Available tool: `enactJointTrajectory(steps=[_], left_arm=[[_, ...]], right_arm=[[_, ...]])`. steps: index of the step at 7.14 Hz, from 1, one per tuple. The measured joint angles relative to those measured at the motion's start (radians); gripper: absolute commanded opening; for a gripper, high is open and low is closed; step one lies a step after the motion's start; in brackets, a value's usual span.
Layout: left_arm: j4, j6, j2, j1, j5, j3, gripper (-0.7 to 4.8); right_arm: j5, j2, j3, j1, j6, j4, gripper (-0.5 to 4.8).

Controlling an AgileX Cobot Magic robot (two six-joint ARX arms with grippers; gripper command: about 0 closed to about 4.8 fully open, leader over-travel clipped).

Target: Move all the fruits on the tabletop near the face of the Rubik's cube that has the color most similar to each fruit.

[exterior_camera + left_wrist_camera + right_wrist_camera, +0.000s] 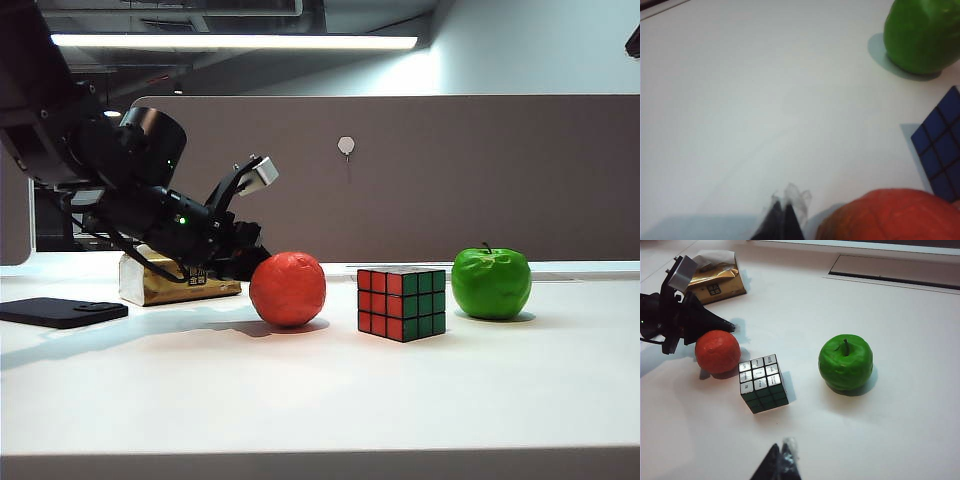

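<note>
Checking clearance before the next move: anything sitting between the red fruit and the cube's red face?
Nothing visible. The red fruit sits on bare table just left of the cube, whose red face looks toward it. The left claw is behind the fruit, not in that gap. The right claw is well clear.

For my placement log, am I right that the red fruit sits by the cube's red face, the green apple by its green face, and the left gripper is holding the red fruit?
Not quite: the left gripper is not holding the red fruit. The right wrist view shows its fingers closed together beside it. The green apple and the cube are as you say.
</note>
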Motion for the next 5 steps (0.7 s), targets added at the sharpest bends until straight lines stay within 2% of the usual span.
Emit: enactJointTrajectory(steps=[1, 3, 5], left_arm=[[-0.137, 0.003, -0.01, -0.058, 0.037, 0.0, -0.05], [-0.143, 0.003, -0.01, -0.116, 0.029, 0.0, -0.05], [-0.169, 0.001, -0.01, -0.116, 0.018, 0.0, -0.05]], right_arm=[[0.0, 0.0, 0.0, 0.0, 0.0, 0.0, 0.0], [0.001, 0.0, 0.0, 0.0, 0.0, 0.0, 0.0], [0.001, 0.0, 0.0, 0.0, 0.0, 0.0, 0.0]])
